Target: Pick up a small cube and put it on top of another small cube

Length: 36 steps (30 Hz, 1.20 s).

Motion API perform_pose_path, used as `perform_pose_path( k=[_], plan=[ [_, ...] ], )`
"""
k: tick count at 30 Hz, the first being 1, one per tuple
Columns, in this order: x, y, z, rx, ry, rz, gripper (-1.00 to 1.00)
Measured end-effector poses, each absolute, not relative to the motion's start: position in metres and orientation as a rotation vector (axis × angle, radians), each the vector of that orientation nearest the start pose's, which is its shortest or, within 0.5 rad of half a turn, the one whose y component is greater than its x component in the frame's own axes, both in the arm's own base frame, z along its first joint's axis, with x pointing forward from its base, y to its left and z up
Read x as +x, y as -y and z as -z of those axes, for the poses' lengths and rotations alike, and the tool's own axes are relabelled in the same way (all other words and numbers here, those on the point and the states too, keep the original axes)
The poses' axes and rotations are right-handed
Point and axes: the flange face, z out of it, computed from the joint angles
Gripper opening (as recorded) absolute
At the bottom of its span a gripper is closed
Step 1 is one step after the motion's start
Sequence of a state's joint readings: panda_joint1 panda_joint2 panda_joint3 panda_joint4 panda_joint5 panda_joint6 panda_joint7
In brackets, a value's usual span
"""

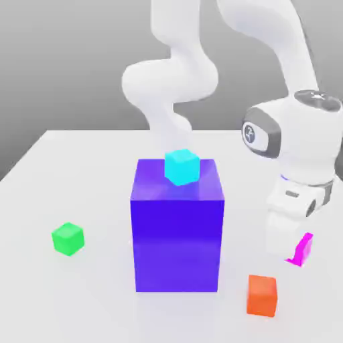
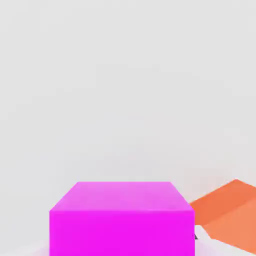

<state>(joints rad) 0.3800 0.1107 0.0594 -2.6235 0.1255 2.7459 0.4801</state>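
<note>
End effector (image 1: 289,249) low over magenta cube (image 1: 301,249) (orange cube (image 1: 262,295) near).

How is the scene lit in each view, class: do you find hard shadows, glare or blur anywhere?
Exterior view: even, soft light; the blue-violet block casts only a faint reflection on the glossy white table, with no hard shadows. Hand view: the magenta cube is flatly lit with crisp edges, and the orange cube shows plain shading without glare.

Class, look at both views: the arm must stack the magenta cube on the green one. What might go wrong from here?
1. The orange cube sits close beside the magenta cube; the claw might nudge it.
2. The big blue block, with a cyan cube on top, stands between magenta and the green cube; a low carry could hit it.
</note>
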Motion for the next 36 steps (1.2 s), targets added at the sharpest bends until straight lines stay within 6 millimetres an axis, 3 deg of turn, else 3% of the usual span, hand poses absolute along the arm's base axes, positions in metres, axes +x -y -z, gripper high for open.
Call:
perform_pose_path(
  k=[4, 8, 13, 17, 20, 22, 36],
  plan=[
    [0.421, -0.103, -0.217, -2.964, -0.792, -0.059, -1.0],
    [0.432, -0.014, -0.222, -2.728, -1.344, -0.096, -1.0],
    [0.416, 0.095, -0.227, -2.266, -1.974, -0.145, -1.0],
    [0.388, 0.154, -0.232, -1.819, -2.389, -0.17, -1.0],
    [0.364, 0.183, -0.235, -1.521, -2.605, -0.168, -1.0],
    [0.358, 0.182, -0.236, -1.422, -2.673, -0.166, -1.0],
    [0.278, 0.23, -0.243, -0.427, -3.07, -0.083, -1.0]
  ],
)
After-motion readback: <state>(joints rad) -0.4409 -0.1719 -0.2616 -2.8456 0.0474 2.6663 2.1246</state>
